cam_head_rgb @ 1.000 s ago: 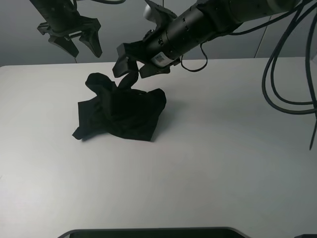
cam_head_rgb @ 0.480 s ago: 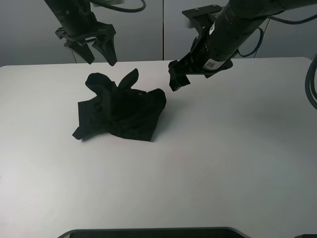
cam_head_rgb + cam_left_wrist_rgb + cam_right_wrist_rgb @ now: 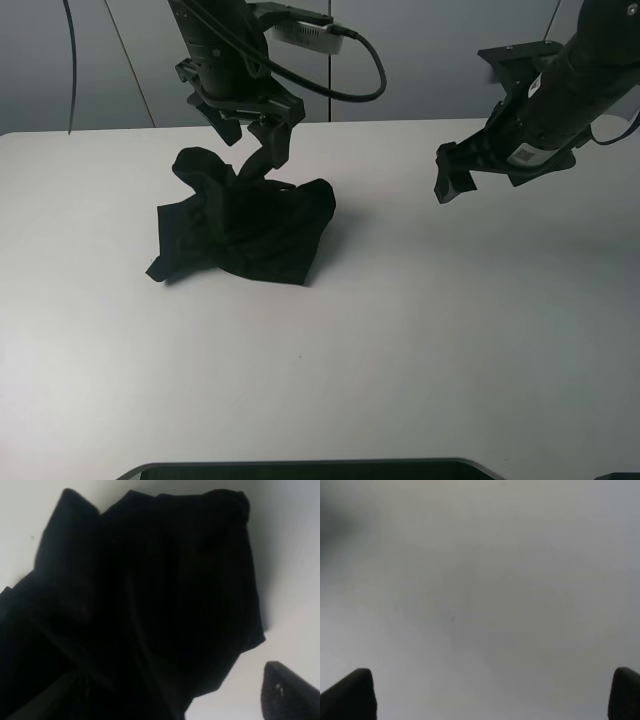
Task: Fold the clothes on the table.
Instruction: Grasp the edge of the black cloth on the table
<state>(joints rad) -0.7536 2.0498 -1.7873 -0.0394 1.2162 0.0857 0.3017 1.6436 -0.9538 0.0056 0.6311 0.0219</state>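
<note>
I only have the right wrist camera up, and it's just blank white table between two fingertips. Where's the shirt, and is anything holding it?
Observer: The black T-shirt lies crumpled in a heap on the table, well left of the right gripper. Nothing grips it.
Operator: Where's the other arm?
Observer: The left gripper hangs open right over the heap's far edge, by an upstanding fold.
Operator: Any print or label visible?
Observer: No, only plain black cloth shows, in the left wrist view too.
</note>
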